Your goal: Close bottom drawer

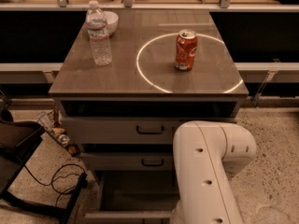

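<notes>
The bottom drawer (135, 193) of the grey-brown cabinet stands pulled out at the bottom of the view, showing its flat floor and its front edge (126, 215). Above it sit the middle drawer (112, 161) and the top drawer (107, 129), each with a black handle. My white arm (208, 169) rises from the lower right and covers the drawer's right part. My gripper is out of view, hidden below or behind the arm.
On the cabinet top (117, 80) stand a water bottle (99, 34), a white bowl (111, 22) and an orange can (186, 50) inside a white circle. A dark chair (16, 146), a cable (60, 178) and litter lie on the floor at left.
</notes>
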Tool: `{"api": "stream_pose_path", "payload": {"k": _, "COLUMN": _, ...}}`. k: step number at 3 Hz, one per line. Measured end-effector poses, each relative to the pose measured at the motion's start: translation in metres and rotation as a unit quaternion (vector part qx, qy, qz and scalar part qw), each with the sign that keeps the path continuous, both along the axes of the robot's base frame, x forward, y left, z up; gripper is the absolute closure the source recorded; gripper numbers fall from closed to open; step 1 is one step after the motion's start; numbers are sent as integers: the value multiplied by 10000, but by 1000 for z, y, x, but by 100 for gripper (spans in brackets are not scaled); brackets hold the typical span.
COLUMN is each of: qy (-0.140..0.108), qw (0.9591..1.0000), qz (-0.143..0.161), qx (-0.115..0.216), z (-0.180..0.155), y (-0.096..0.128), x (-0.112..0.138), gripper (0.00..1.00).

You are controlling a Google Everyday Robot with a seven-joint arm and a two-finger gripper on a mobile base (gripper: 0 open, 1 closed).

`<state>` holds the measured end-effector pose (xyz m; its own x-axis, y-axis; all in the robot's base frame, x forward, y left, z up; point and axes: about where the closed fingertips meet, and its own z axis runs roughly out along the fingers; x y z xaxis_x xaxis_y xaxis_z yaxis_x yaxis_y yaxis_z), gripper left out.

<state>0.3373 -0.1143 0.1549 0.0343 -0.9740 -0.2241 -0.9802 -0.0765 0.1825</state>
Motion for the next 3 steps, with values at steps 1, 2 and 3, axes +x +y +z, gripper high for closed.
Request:
{"api": "stream_pose_path", "payload": {"k": 1, "qy": -272, "qw": 9995, "qz": -145, "qx": -86, "z": 4, "y": -9, "x": 27, "gripper": 100}}
{"api": "stream_pose_path", "payload": {"k": 2, "qy": -541, "qw": 9981, "qz": -253, "qx": -177, "z": 13, "y": -19, "x": 53, "gripper": 100}}
{"api": "stream_pose_path", "payload": {"k": 3, "qy": -777, "qw": 9962, "qz": -341, "qx": -201, "z": 18, "y": -18, "x": 71, "gripper": 100}}
